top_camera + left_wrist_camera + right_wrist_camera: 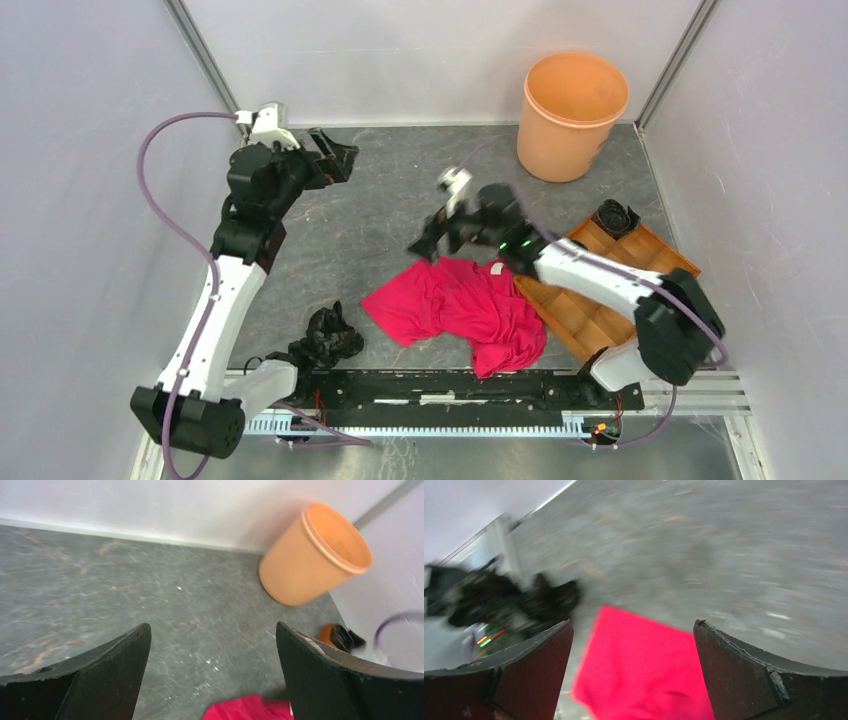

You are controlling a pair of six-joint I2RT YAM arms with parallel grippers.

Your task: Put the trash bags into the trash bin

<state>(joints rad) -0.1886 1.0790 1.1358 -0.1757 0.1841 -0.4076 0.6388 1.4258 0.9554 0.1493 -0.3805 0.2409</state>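
Note:
A crumpled black trash bag [325, 340] lies on the grey table near the front left, by the left arm's base. It shows blurred in the right wrist view [509, 602]. The pale-orange trash bin [574, 115] stands upright at the back right and looks empty from above. It also shows in the left wrist view [315, 555]. My left gripper [335, 155] is open and empty, high at the back left, far from the bag [212, 625]. My right gripper [425, 240] is open and empty above the upper edge of the red garment [633, 622].
A red cloth garment [460, 310] lies spread in the middle front [639, 670]. A brown compartment tray [590, 310] sits at the right, with a small black bundle [615, 217] in its far corner. Walls enclose the table on three sides.

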